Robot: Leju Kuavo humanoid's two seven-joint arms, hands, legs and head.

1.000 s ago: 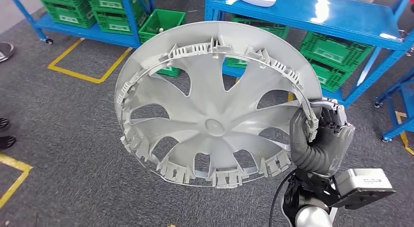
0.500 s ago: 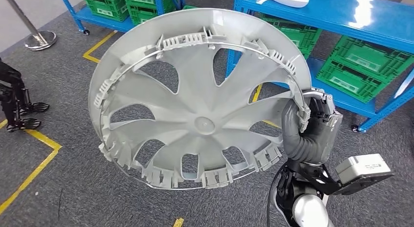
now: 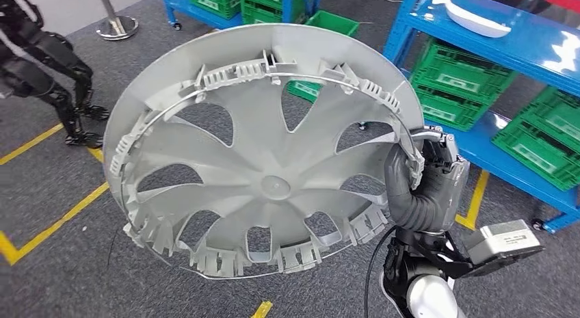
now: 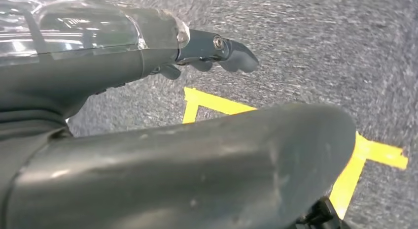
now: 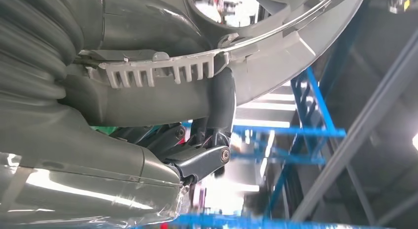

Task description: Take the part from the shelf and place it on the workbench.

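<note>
As R hand (image 3: pixel 427 184) grips rim – wheel cover (image 3: pixel 263 154) upright

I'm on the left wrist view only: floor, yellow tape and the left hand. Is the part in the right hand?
Observer: Yes. The right hand grips the grey wheel cover by its rim, with the ribbed inner side facing the head camera.
Operator: How do the fingers sit on it?
Observer: In the right wrist view, the thumb presses one side of the rim and the dark fingers wrap over the other.
Operator: What is around the robot?
Observer: Blue shelving with green crates stands beyond the cover, on the right.
</note>
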